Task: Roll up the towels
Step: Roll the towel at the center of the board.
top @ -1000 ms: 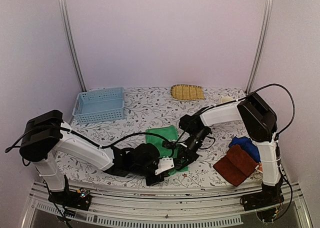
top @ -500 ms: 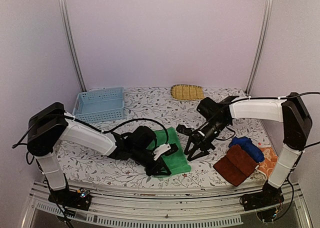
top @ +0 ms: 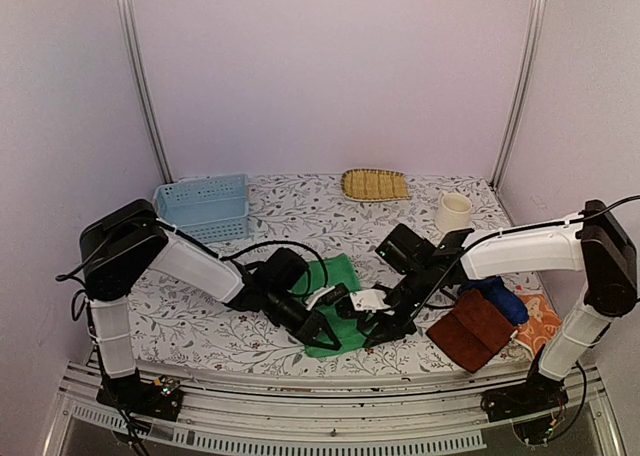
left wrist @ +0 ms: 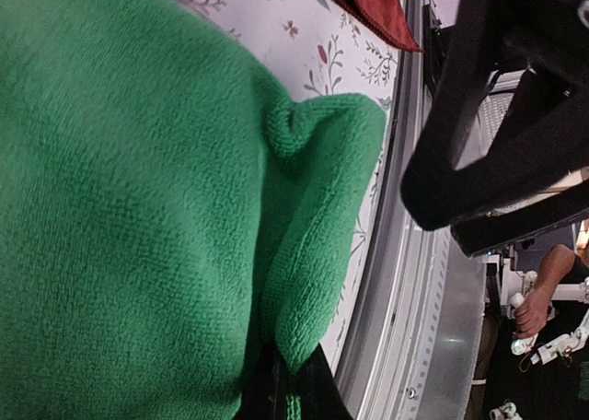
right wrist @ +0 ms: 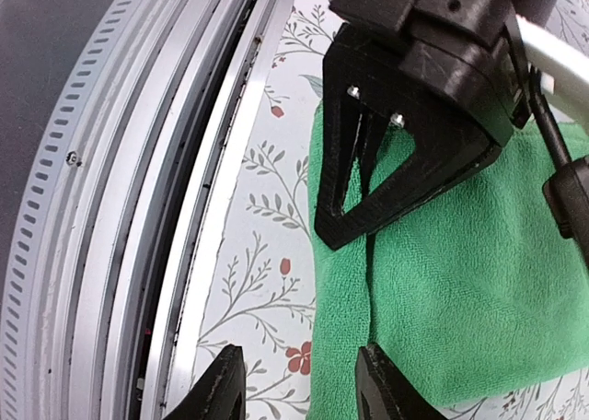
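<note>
A pinched fold at the near edge of the green towel point(left wrist: 120, 208)
The left gripper point(left wrist: 285, 383) is clamped on a doubled fold of the cloth, which fills most of the view. Its bunched corner lies close to the near metal rail point(left wrist: 405, 309), the black right gripper point(left wrist: 442, 225) hangs beside it, and the reddish-brown towel point(left wrist: 377, 1) lies farther right.

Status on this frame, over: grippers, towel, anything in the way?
Left gripper shut on green towel, near edge. Right gripper open, straddling that same edge. No roll formed yet. Nothing blocking.
</note>
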Tool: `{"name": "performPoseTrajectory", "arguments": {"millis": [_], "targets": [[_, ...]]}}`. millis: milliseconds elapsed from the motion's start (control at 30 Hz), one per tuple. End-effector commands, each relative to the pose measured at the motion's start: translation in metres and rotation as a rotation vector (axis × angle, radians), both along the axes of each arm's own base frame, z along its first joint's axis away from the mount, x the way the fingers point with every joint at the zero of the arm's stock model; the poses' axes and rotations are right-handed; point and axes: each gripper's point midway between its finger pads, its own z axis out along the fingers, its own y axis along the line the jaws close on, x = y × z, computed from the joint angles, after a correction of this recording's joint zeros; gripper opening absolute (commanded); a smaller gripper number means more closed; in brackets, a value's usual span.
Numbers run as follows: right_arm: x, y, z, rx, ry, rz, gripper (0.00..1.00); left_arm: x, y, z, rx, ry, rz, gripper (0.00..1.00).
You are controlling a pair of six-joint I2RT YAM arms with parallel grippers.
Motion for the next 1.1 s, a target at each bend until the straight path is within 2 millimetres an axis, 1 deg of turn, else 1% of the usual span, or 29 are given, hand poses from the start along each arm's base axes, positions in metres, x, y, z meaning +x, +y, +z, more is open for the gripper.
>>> {"name": "performPoseTrajectory", "arguments": {"millis": [0,67,200,233,267,467,600,633,733,833,867,933,967,1000,1033,1067], "targets": [[0.005,0.015,-0.003,0.019,-0.150,0.028,0.43,0.001,0.007,0.008,-0.043,0.082,0.068,0.00],[0.001,0.019,-0.006,0.015,-0.172,0.041,0.43,0.002,0.007,0.010,-0.061,0.094,0.092,0.00],[-0.003,0.024,-0.014,0.004,-0.194,0.067,0.42,0.006,0.006,0.007,-0.067,0.137,0.132,0.00],[-0.004,0.024,-0.016,-0.003,-0.200,0.071,0.43,0.007,0.008,-0.003,-0.046,0.162,0.145,0.00],[-0.004,0.024,-0.019,-0.009,-0.208,0.076,0.43,0.007,0.009,-0.007,-0.040,0.177,0.152,0.00],[-0.002,0.026,-0.034,-0.028,-0.226,0.090,0.43,0.009,0.015,-0.018,-0.013,0.219,0.177,0.00],[0.001,0.025,-0.048,-0.056,-0.232,0.096,0.42,0.008,0.019,-0.026,0.006,0.240,0.189,0.00],[0.001,0.025,-0.052,-0.063,-0.233,0.097,0.42,0.008,0.019,-0.027,0.007,0.243,0.191,0.00],[0.001,0.022,-0.065,-0.090,-0.225,0.102,0.35,0.009,0.020,-0.026,0.004,0.240,0.194,0.00],[0.003,0.020,-0.077,-0.119,-0.223,0.095,0.31,0.010,0.018,-0.020,-0.014,0.217,0.189,0.00],[0.002,0.018,-0.080,-0.126,-0.218,0.096,0.27,0.011,0.019,-0.017,-0.017,0.204,0.193,0.01],[-0.003,0.017,-0.082,-0.134,-0.190,0.107,0.14,0.015,0.022,-0.009,-0.022,0.139,0.193,0.13],[-0.008,0.015,-0.083,-0.145,-0.157,0.115,0.11,0.018,0.025,-0.004,-0.018,0.092,0.202,0.19],[-0.015,0.015,-0.081,-0.145,-0.118,0.125,0.09,0.021,0.030,-0.001,-0.008,0.041,0.211,0.23],[-0.022,0.014,-0.078,-0.142,-0.073,0.135,0.07,0.027,0.036,0.007,-0.001,-0.030,0.235,0.27],[-0.029,0.012,-0.076,-0.145,-0.030,0.144,0.06,0.028,0.042,0.006,0.020,-0.073,0.245,0.30]]}}
